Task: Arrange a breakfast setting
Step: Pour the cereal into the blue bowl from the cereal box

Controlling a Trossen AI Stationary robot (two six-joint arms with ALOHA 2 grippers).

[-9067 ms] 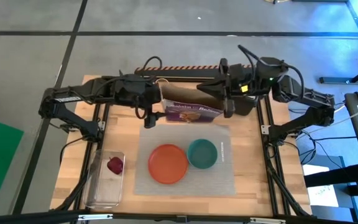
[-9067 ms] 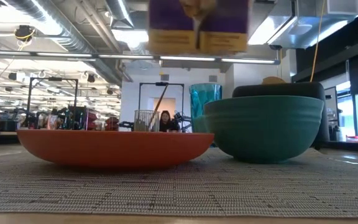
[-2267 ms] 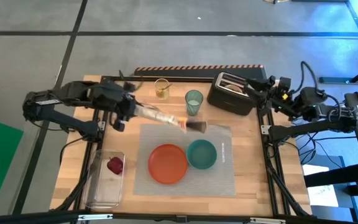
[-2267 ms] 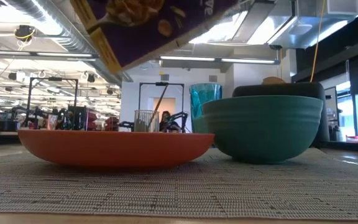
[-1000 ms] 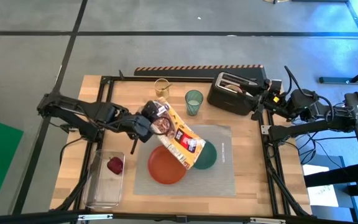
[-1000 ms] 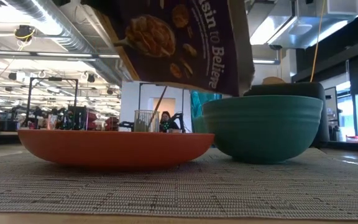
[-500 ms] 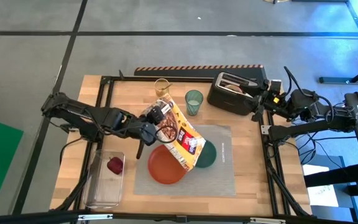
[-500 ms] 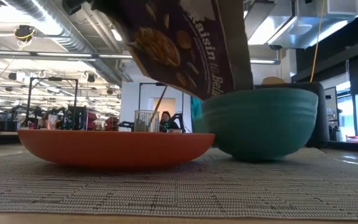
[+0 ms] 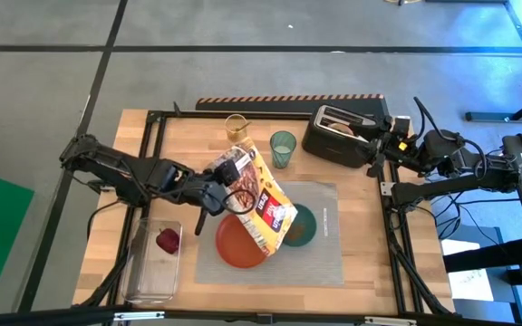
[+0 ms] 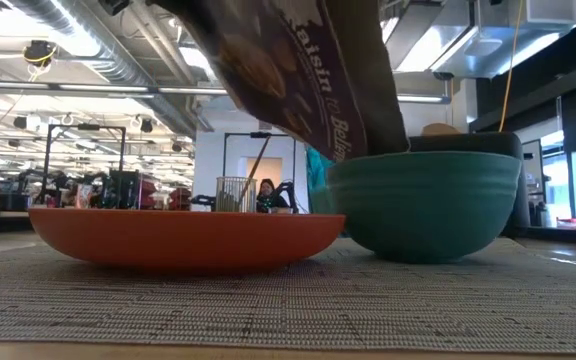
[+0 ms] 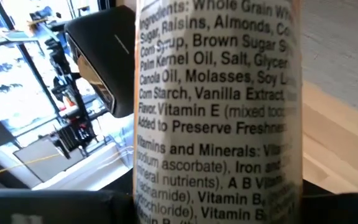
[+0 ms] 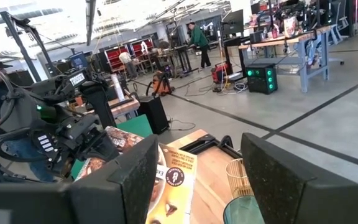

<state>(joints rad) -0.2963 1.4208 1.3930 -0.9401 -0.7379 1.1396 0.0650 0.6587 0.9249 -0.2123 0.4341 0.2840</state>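
I've swung the left gripper (image 9: pixel 217 184) with the purple cereal box (image 9: pixel 263 205) down from beside the black toaster (image 9: pixel 338 136); it's now tipped over the teal bowl (image 9: pixel 299 228), mouth seemingly inside.

A large open robotics workshop: exposed silver ceiling ducts (image 10: pixel 88 45), a polished grey concrete floor (image 12: pixel 328 124), long workbenches crowded with equipment (image 12: pixel 291 34), and a person (image 12: pixel 197 38) standing at twelve o'clock.

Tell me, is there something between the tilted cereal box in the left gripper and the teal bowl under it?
Nothing visible. The left gripper holds the cereal box tilted, its lower end directly over the teal bowl, with no object between them.
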